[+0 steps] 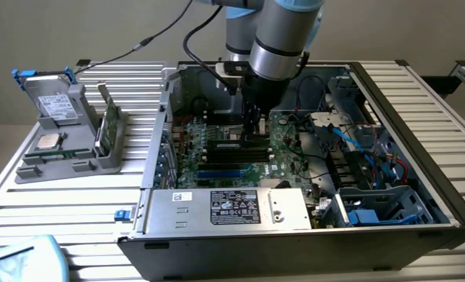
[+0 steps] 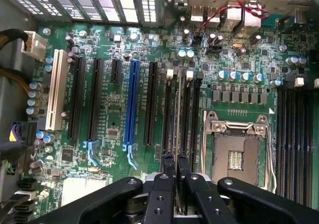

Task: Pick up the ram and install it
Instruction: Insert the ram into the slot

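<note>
My gripper [image 1: 253, 120] is low inside the open computer case [image 1: 444, 194], just above the motherboard [image 1: 241, 158]. In the wrist view the two black fingers [image 2: 167, 167] are pressed together on a thin board seen edge-on, the ram [image 2: 177, 109]. The ram runs along the row of black memory slots [image 2: 187, 114] beside the processor socket [image 2: 237, 152], in line with one slot. I cannot tell whether its lower edge touches the slot. My gripper [image 2: 175, 168] is shut on the ram.
A grey fixture [image 1: 29, 170] on the exterior view's left holds a hard drive [image 1: 59, 106], a small silver processor chip [image 1: 49, 141] and an upright green card [image 1: 107, 126]. A silver power supply [image 1: 225, 208] fills the case front. Blue and red cables [image 1: 366, 147] and a drive cage [image 1: 381, 205] crowd the right.
</note>
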`<state>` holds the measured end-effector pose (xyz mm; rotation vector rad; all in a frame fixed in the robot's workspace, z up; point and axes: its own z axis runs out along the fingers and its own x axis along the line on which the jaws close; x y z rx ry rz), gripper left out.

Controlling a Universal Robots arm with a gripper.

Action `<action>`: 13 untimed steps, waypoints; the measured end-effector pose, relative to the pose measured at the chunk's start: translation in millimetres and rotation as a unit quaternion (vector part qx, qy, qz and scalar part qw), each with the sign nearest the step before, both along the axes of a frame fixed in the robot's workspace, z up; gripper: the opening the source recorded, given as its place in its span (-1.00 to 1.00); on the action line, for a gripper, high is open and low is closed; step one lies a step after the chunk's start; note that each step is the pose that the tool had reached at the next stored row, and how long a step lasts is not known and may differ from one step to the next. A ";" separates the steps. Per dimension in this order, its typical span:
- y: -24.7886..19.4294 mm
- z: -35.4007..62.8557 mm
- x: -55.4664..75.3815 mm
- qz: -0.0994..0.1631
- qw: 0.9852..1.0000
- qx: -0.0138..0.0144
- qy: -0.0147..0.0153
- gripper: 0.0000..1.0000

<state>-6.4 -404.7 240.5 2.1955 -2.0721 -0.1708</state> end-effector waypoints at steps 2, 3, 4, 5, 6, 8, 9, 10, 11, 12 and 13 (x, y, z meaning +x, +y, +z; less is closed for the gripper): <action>-0.6 -2.7 0.0 -0.001 1.000 0.000 0.000 -0.73; -1.0 -3.2 0.0 -0.001 1.000 -0.001 0.000 -0.73; -1.5 -3.4 0.0 -0.001 1.000 -0.003 0.000 -0.73; -2.1 -3.5 0.0 -0.002 1.000 -0.004 0.000 -0.73; -2.7 -3.6 0.0 -0.002 1.000 -0.005 0.000 -0.73; -3.1 -3.9 0.0 -0.002 1.000 -0.006 0.000 -0.73; -3.2 -4.4 0.0 -0.003 1.000 -0.006 0.000 -0.73; -3.3 -5.4 0.0 -0.003 1.000 -0.006 0.000 -0.73; -3.3 -6.8 0.0 -0.003 1.000 -0.006 0.000 -0.73; -3.3 -8.2 0.0 -0.004 1.000 -0.006 0.000 -0.73; -3.2 -9.5 0.1 -0.004 1.000 -0.006 0.000 -0.73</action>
